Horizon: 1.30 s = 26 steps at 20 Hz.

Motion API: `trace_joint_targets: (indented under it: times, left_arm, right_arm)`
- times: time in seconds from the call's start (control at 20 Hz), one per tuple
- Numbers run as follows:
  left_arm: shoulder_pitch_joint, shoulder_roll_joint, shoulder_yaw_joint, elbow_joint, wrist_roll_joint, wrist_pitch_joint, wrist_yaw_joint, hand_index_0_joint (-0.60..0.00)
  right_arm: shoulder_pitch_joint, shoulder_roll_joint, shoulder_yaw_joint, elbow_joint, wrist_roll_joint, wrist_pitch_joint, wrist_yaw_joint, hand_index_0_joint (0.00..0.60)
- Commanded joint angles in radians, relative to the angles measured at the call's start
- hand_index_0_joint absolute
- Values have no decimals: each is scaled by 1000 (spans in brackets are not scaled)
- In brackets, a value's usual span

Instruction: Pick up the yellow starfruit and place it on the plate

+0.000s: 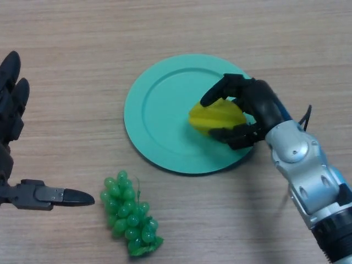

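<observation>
From the head view, the right hand (pixel 250 110) curls around the starfruit (pixel 215 116), holding it over the plate (pixel 157 104), likely for release. The left hand (pixel 14 104) rests open, idle beside the grapes (pixel 131 214).

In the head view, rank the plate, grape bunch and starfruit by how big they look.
1. teal plate, clearly largest.
2. green grape bunch.
3. yellow starfruit, though the right hand curled round it over the plate hides part, so its rank against the grapes is unsure.

wooden table (pixel 82 33) | teal plate (pixel 159 110) | green grapes (pixel 131 214)
</observation>
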Motion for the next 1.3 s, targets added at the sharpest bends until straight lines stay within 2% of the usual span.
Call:
trace_joint_targets:
  times: [0.05, 0.1, 0.15, 0.35, 0.45, 0.7, 0.75, 0.85, 0.95, 1.15, 1.3]
  left_arm:
    - [-9, 33, 75, -60, -30, -93, -9, 0]
    - [-9, 32, 80, -62, -35, -83, -17, 0]
    - [-8, 31, 81, -62, -36, -81, -20, 0]
    - [-15, 28, 76, -50, -27, -97, -13, 0]
    - [-22, 30, 64, -43, -22, -104, -8, 0]
    - [-32, 38, 52, -36, -36, -116, -12, 0]
    - [-32, 39, 49, -33, -32, -116, -14, 0]
    - [-33, 42, 27, -36, -20, -81, -27, 0]
    - [-33, 33, 7, -30, 0, -92, -24, 0]
    - [-60, 32, -47, -46, 12, -67, 19, 0]
    - [-68, 21, -94, -87, 21, -49, 37, 0]
  right_arm:
    - [-73, -3, -37, -28, -28, -76, -47, 200]
    - [-83, -3, -36, 9, -114, -96, -50, 57]
    - [-88, -3, -36, 28, -157, -107, -53, 0]
    - [-76, -3, -62, -26, -175, -154, -70, 0]
    - [-58, -3, -101, -101, -173, -171, -49, 0]
    - [77, -5, -232, -407, -89, -93, 125, 0]
    - [95, -7, -249, -441, -81, -78, 137, 0]
    - [156, -37, -279, -521, -64, -116, 111, 0]
    - [243, -50, -306, -621, -8, -136, 106, 0]
    - [417, -60, -350, -828, 188, -106, 125, 0]
    - [533, -35, -332, -940, 328, -91, 110, 0]
